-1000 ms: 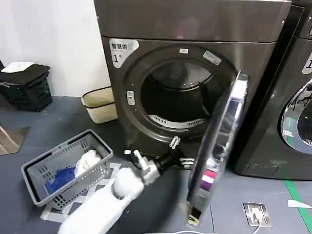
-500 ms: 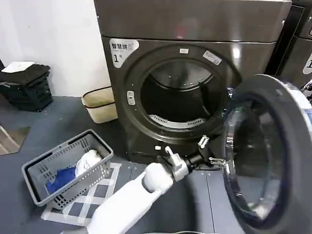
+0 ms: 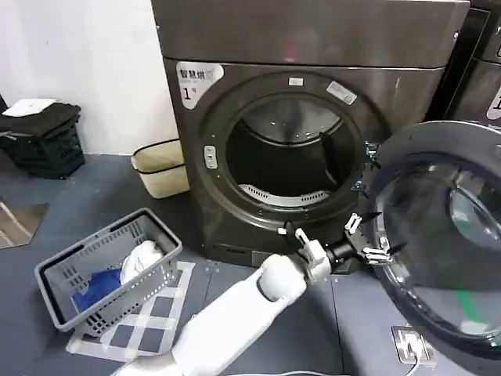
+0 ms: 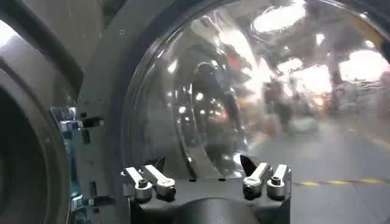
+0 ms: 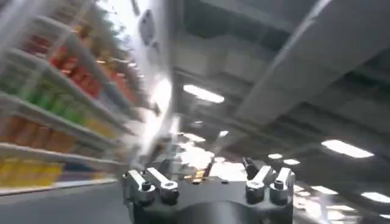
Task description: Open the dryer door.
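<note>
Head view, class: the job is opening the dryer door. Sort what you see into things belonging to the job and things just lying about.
Belonging to the job:
dryer door, swung wide open
left gripper, open, at the door's inner rim

Just lying about:
grey laundry basket with clothes
beige bin
black crate
neighbouring machine

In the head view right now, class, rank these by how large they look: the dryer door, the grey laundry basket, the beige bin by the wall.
1. dryer door, though it is swung toward the camera
2. grey laundry basket
3. beige bin, though it stands farther back
</note>
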`<state>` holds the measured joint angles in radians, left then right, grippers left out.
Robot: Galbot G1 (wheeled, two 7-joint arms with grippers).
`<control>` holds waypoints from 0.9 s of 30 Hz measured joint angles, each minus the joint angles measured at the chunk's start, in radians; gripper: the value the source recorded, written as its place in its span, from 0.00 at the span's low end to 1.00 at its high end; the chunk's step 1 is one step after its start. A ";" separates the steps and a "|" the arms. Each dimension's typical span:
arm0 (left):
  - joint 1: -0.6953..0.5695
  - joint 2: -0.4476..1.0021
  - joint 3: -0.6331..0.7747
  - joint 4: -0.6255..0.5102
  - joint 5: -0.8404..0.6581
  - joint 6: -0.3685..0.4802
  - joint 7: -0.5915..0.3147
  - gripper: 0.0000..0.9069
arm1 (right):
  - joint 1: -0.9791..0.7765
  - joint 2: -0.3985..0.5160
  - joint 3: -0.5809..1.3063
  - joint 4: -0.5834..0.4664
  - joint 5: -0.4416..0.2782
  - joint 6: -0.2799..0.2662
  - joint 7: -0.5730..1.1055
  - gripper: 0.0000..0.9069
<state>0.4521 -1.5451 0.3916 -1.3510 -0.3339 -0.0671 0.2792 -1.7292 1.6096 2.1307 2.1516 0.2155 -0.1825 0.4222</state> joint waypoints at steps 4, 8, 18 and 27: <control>-0.011 -0.027 -0.001 0.025 0.000 0.004 0.000 1.00 | -0.007 0.000 0.026 -0.038 -0.063 0.027 0.029 1.00; -0.024 -0.046 -0.002 0.041 0.000 0.007 0.000 1.00 | -0.011 0.000 0.046 -0.077 -0.094 0.027 0.042 1.00; -0.028 -0.064 -0.022 0.066 0.008 0.018 -0.012 1.00 | -0.019 -0.001 0.077 -0.152 -0.140 0.057 0.061 1.00; -0.018 -0.064 -0.047 0.063 0.001 0.049 -0.081 1.00 | -0.020 -0.001 0.095 -0.182 -0.158 0.067 0.066 1.00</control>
<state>0.4337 -1.6091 0.3450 -1.2885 -0.3332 -0.0184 0.1986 -1.7496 1.6090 2.2259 1.9700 0.0571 -0.1157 0.4886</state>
